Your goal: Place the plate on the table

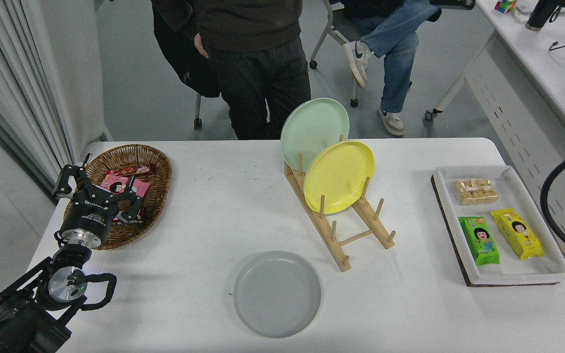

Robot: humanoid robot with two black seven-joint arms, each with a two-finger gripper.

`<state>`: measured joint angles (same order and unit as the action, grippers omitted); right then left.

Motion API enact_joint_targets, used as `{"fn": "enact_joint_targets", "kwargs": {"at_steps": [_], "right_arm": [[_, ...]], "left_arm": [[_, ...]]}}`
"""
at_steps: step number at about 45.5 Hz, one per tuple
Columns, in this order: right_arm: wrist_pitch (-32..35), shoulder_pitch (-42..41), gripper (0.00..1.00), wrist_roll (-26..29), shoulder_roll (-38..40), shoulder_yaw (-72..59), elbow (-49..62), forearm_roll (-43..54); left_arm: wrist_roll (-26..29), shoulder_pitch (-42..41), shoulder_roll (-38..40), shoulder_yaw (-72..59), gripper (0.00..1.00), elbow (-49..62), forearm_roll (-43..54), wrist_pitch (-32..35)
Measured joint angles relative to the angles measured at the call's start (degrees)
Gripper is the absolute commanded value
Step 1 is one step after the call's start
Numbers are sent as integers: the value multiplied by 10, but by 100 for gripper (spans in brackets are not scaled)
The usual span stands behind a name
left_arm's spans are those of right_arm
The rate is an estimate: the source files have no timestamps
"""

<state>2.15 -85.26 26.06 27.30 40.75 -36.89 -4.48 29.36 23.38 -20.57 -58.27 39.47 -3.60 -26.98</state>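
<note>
Near the front edge of the table (204, 215), a little left of centre, you have the plate (277, 293) lying flat, face up, resting on the white top with nothing gripping it. It is round, so no long axis shows; plain light grey, smooth, with a shallow raised rim. Bare tabletop lies all around it, widest to the left and right. Just beyond it on the right stands a wooden peg rack (356, 230), running diagonally away, holding a yellow plate (339, 177) and a pale green plate (315, 128) on edge. Your left gripper (97, 191) sits parked at the lower left over a woven basket (150, 162), fingers spread and empty. You cannot see the right gripper. A white tray (510, 274) of wrapped snacks sits by the right edge.
</note>
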Motion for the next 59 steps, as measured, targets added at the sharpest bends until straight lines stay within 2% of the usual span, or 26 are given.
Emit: {"fn": "enact_joint_targets", "kwargs": {"at_steps": [8, 15, 29, 41, 59], "right_arm": [[117, 62, 99, -147, 21, 11, 12, 1], [197, 121, 99, -241, 35, 17, 20, 1], [266, 252, 99, -384, 26, 66, 23, -2], [305, 350, 99, -441, 8, 86, 37, -4], [322, 475, 99, -461, -17, 85, 62, -3]], "left_arm": [[0, 0, 0, 0, 98, 0, 0, 0], [0, 0, 0, 0, 98, 0, 0, 0], [0, 0, 0, 0, 98, 0, 0, 0], [0, 0, 0, 0, 98, 0, 0, 0], [0, 0, 0, 0, 98, 0, 0, 0]]}}
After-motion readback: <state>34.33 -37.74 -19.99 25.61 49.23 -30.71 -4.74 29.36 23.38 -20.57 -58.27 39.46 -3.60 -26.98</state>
